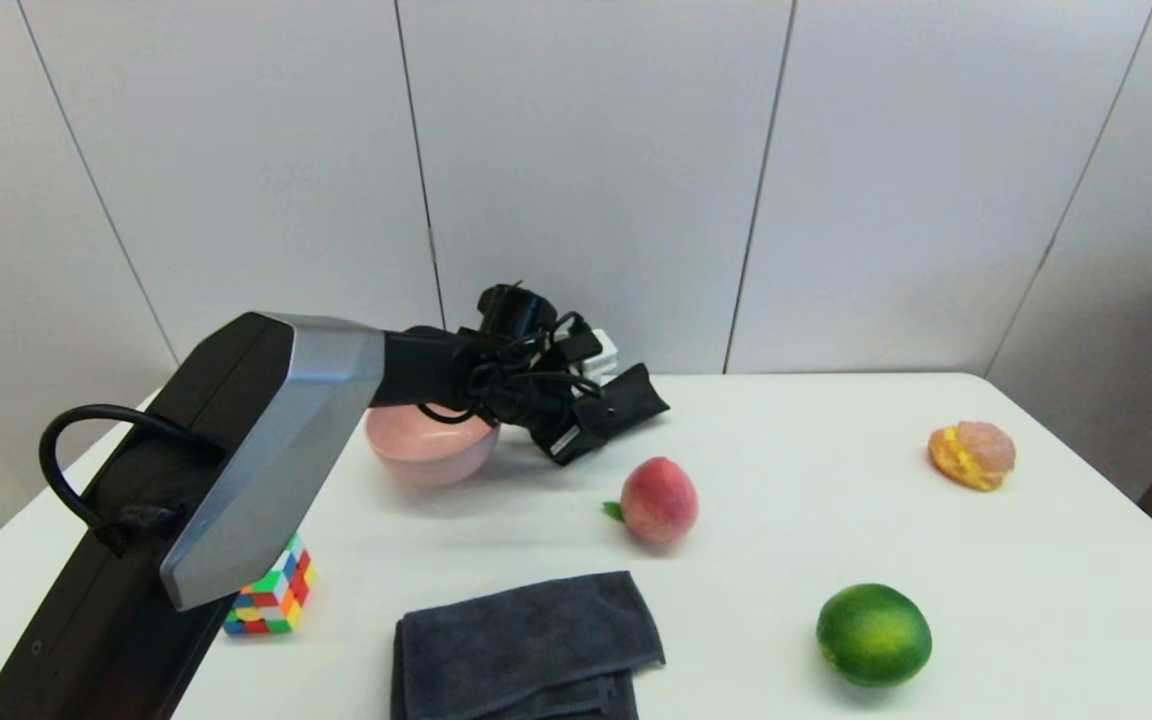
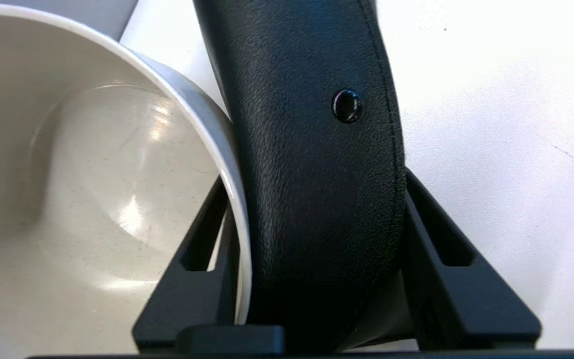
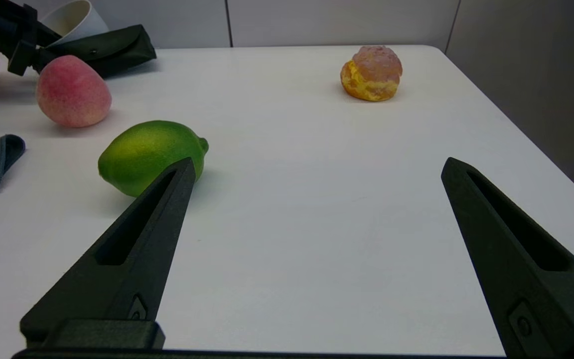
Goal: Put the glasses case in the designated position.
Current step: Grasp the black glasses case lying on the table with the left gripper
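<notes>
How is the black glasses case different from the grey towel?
The glasses case is black and smooth with a snap button; the towel is dark grey and fuzzy. The case is gripped by the left hand beside the pink bowl; the towel lies folded near the table's front edge, untouched. Both are dark and soft.

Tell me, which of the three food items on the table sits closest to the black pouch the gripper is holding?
The peach, pinkish red with a small green leaf, lies just in front of the glasses case. The green lime and the cream puff sit farther right.
</notes>
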`<state>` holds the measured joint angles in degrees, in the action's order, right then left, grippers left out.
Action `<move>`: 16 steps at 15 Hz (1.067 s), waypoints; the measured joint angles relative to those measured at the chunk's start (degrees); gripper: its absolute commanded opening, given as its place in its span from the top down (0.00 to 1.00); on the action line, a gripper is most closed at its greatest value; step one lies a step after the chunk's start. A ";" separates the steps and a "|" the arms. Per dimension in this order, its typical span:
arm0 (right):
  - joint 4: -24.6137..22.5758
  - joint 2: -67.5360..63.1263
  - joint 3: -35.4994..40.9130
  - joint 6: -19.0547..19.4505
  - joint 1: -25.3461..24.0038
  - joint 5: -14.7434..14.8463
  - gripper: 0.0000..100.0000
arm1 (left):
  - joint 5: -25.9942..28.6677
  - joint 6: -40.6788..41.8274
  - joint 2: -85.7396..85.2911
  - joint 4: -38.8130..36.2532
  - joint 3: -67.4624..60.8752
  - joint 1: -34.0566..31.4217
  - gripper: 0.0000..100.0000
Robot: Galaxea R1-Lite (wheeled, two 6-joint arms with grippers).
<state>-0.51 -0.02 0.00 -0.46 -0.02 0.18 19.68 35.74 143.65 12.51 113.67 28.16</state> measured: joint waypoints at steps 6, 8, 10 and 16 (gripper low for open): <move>0.00 0.00 0.00 0.06 0.02 -0.02 0.00 | 0.06 -0.09 -0.32 -0.22 -0.05 -0.63 1.00; 0.00 0.00 0.00 0.02 0.02 0.00 0.00 | 0.05 -0.09 -0.60 -0.16 -0.05 -1.05 1.00; 0.02 0.00 0.00 0.06 0.02 -0.02 0.00 | 0.11 -0.11 -0.90 -0.09 -0.05 -1.27 1.00; 0.02 0.00 0.00 0.00 0.02 0.00 0.00 | 1.65 -0.09 -1.62 0.16 -0.20 -1.27 1.00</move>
<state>-0.49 -0.02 0.00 -0.46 0.00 0.18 21.32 35.66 142.03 12.67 113.47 26.89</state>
